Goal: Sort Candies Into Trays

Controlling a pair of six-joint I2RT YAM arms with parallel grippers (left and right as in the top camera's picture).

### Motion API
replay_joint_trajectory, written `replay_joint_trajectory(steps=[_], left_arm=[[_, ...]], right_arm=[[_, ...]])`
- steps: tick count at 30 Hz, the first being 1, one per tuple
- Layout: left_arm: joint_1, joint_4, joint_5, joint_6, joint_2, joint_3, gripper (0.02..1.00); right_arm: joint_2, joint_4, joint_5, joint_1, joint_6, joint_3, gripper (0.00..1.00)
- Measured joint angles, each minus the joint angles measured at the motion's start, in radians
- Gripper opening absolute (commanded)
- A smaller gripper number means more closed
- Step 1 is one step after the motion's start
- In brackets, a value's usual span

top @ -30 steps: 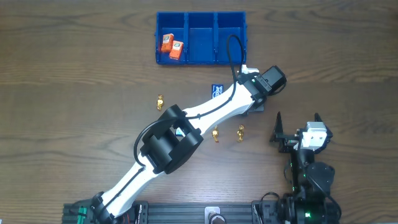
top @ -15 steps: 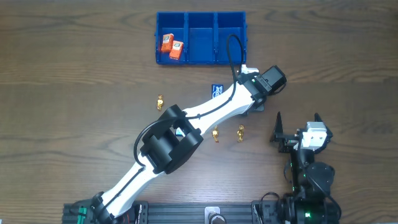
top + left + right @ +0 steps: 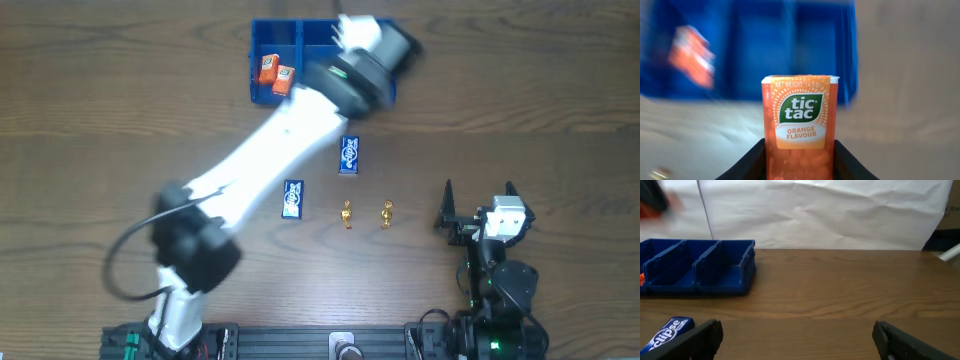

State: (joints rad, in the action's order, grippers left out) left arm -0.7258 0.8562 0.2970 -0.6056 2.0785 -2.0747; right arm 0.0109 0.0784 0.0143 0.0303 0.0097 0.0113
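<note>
The left gripper (image 3: 800, 167) is clamping the lower part of an orange candy box (image 3: 800, 120) between its two fingers, holding it upright and lifted off the bench (image 3: 520, 90). The blue tray (image 3: 817, 55) is lying ahead of and below that gripper, and the two orange boxes (image 3: 284, 78) already sorted are sitting in the end compartment off to one side of it. That makes me think the arm is carrying this box over to join them. The gripper seems to be pointing more at the empty compartments than at the one with the matching boxes, so if it lets go here I am expecting the box to land in the wrong slot. If it comes down over a divider, the box could catch on the wall and tip out onto the bench. Since only the base is being held, a bump against the rim could also twist the box in the fingers. Behind the gripper, two blue packs (image 3: 349, 155) and three small gold candies (image 3: 347, 214) are waiting on the bench. The right gripper (image 3: 797, 335) is resting well apart, jaws spread wide and holding nothing.
</note>
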Motion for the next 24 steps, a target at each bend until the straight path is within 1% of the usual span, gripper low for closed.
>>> replay_joint_trajectory(steps=[5, 9, 19, 24], left_arm=[[0.167, 0.000, -0.012, 0.093, -0.052, -0.023, 0.343], [0.247, 0.001, -0.059, 0.159, 0.006, -0.020, 0.345], [0.339, 0.003, -0.147, 0.245, 0.111, -0.008, 0.351], [0.362, -0.010, -0.188, 0.268, 0.115, -0.008, 0.397]], right_arm=[[0.000, 0.000, 0.000, 0.000, 0.000, 0.000, 0.998], [0.000, 0.000, 0.000, 0.000, 0.000, 0.000, 0.998], [0.000, 0.000, 0.000, 0.000, 0.000, 0.000, 0.998], [0.000, 0.000, 0.000, 0.000, 0.000, 0.000, 0.998]])
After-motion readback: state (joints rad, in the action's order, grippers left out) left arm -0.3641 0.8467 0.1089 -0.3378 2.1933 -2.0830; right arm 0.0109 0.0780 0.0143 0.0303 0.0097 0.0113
